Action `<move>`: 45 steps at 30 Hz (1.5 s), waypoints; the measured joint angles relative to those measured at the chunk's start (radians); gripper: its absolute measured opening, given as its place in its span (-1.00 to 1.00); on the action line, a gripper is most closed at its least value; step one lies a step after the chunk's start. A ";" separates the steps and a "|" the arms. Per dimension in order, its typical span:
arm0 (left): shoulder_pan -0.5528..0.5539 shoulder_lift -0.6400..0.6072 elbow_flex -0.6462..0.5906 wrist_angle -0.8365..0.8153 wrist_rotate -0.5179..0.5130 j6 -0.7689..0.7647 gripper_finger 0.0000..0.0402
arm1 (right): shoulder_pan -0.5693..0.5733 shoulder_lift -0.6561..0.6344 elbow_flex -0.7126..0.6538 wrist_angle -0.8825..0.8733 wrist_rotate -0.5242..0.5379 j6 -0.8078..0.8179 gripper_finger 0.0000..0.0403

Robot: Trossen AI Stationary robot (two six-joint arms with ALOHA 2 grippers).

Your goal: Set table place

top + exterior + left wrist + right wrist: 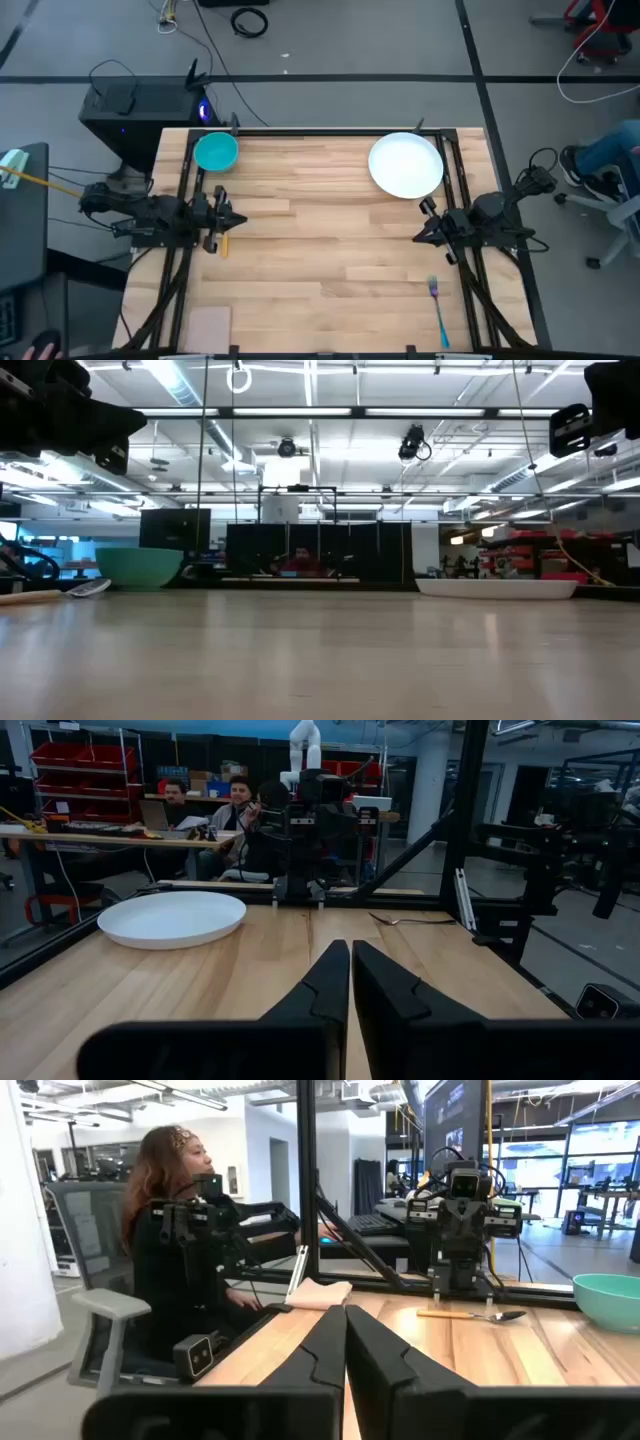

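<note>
A round white plate (406, 165) rests flat on the wood table (320, 250) at the far right. A teal bowl (216, 152) stands at the far left. An orange-handled spoon (223, 243) lies at the left edge, partly under my left arm. A blue-handled fork (438, 312) lies near the front right. My left gripper (240, 219) is shut and empty above the left edge, its shut fingers plain in its wrist view (350, 965). My right gripper (418, 237) is shut and empty above the right edge, between plate and fork (345, 1330).
A tan rectangular pad (210, 325) lies at the front left corner. Black metal rails (320, 130) edge the table. People sit beyond the table's right side (235, 805) and left side (170, 1230). The table's middle (320, 230) is bare wood.
</note>
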 joint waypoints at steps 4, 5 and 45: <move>0.000 0.000 0.000 0.000 0.000 0.000 -0.86 | 0.000 0.000 0.000 0.000 0.000 0.000 -0.91; 0.000 0.000 0.000 0.000 0.000 0.000 -0.85 | 0.000 0.000 0.000 0.000 0.000 0.000 -0.91; 0.000 0.000 0.000 0.000 0.000 0.000 -0.87 | 0.000 0.000 0.000 0.000 0.000 0.000 -0.91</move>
